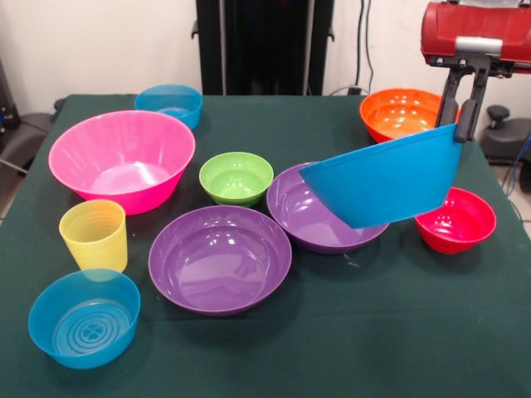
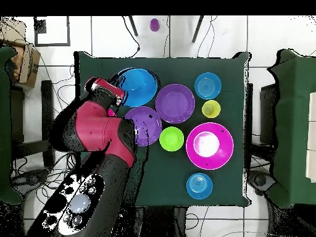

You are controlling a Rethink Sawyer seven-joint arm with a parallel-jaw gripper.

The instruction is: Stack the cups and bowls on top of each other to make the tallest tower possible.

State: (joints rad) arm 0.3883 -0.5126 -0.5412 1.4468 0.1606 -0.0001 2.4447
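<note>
Clearly the step in hand is carrying the blue bowl [image 1: 388, 187], which hangs tilted in the air in front of the right-hand purple bowl [image 1: 309, 217], with the red bowl [image 1: 457, 220] just right of it. To do it well, I judge the bowl should be levelled before release and lowered centred onto a wide base, since a tilted drop would slide off. The gripper [image 1: 465, 131] pinches the bowl's upper right rim, its fingers [image 1: 467, 108] nearly together with the thin wall between them. Overhead, the bowl sits beyond the arm's wrist.
</note>
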